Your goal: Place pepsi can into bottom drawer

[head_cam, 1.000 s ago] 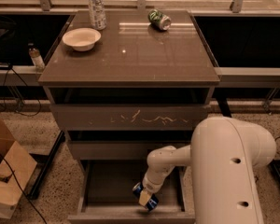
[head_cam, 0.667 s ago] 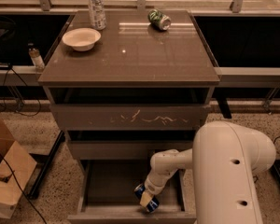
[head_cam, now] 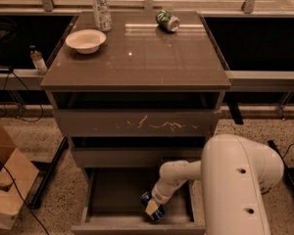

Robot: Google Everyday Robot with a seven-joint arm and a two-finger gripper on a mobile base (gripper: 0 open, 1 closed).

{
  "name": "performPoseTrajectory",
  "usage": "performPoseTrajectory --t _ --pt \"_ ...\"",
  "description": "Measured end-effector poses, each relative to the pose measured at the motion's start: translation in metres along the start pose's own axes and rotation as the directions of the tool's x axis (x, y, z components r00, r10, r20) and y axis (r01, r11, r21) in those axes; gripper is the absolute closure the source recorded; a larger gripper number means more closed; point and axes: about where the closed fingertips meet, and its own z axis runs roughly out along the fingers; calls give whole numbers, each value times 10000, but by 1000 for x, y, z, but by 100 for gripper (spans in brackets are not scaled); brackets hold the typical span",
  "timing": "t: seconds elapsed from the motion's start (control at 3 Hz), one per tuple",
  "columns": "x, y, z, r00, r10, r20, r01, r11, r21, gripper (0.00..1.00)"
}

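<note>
— Where's the pepsi can (head_cam: 158, 214)?
— Down inside the open bottom drawer (head_cam: 112, 195), near its front, tilted and pinched in the gripper (head_cam: 152, 207)
— Anything crowding it?
— The middle drawer (head_cam: 132, 156) sits above the tray's rear, and the robot's white arm (head_cam: 179, 173) reaches in from the right. Up on the cabinet stand a bowl (head_cam: 85, 40) and a clear bottle (head_cam: 101, 6), with a green can (head_cam: 167, 20) on its side
</note>
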Motion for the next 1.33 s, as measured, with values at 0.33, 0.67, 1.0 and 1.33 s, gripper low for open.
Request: performPoseTrajectory --t 0.33,0.67,1.0,1.33 --pt "2 -6 12 9987 404 299 -397 9989 -236 76" --pt "2 -12 27 9947 822 610 -787 9952 -588 53" --pt "-5 -16 34 9901 1028 952 -950 9920 -828 21" --pt "-5 -16 34 9901 1028 952 -950 9920 -828 1"
